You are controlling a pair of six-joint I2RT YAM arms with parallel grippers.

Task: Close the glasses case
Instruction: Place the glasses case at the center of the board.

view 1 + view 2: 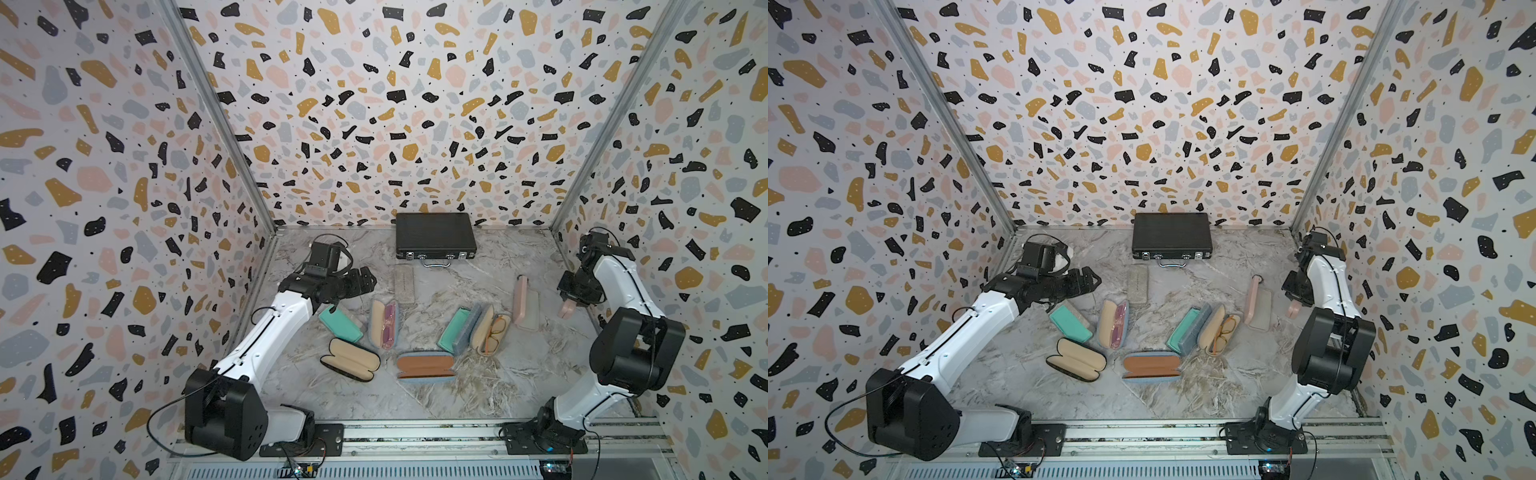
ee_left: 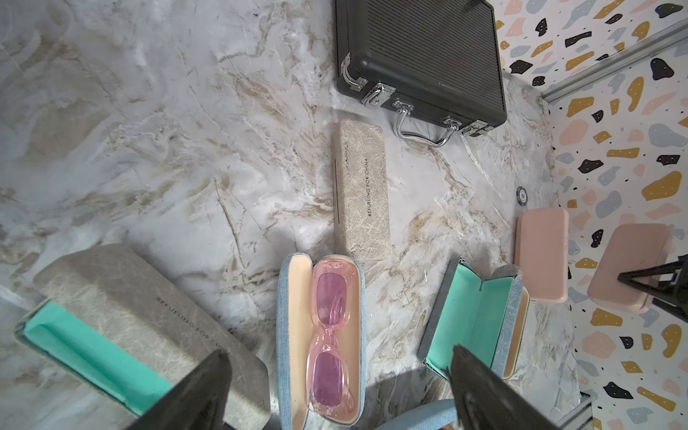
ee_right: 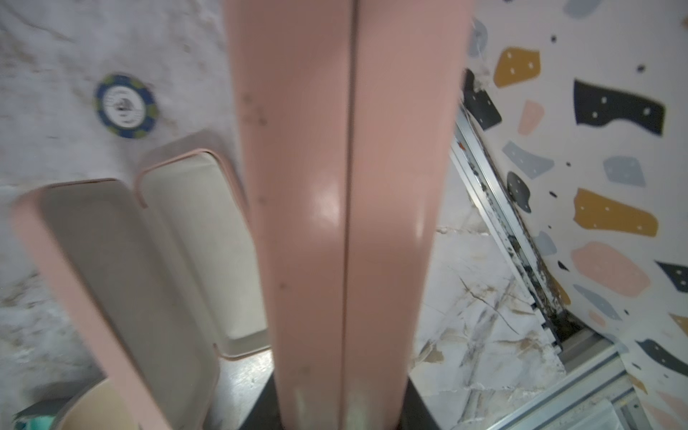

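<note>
My right gripper [image 1: 575, 300] is shut on a closed pink glasses case [image 3: 350, 186], held above the table near the right wall; its seam runs down the middle in the right wrist view. The same case [image 1: 565, 309] shows as a small pink end in both top views. Beside it an open pink case [image 3: 130, 260] lies on the table with nothing inside. My left gripper [image 2: 338, 353] hangs open over a blue case [image 2: 288, 335] that lies open with pink glasses [image 2: 329, 335] in it. The left gripper [image 1: 361, 282] touches nothing.
Several other open cases lie mid-table: a grey one with teal lining [image 1: 340, 324], a black one [image 1: 350, 359], a brown-lined one [image 1: 424, 365], a teal one [image 1: 457, 332], and a beige one with orange glasses [image 1: 490, 330]. A closed marble case [image 1: 403, 284], a black briefcase [image 1: 434, 235] and a poker chip [image 3: 126, 106] lie behind.
</note>
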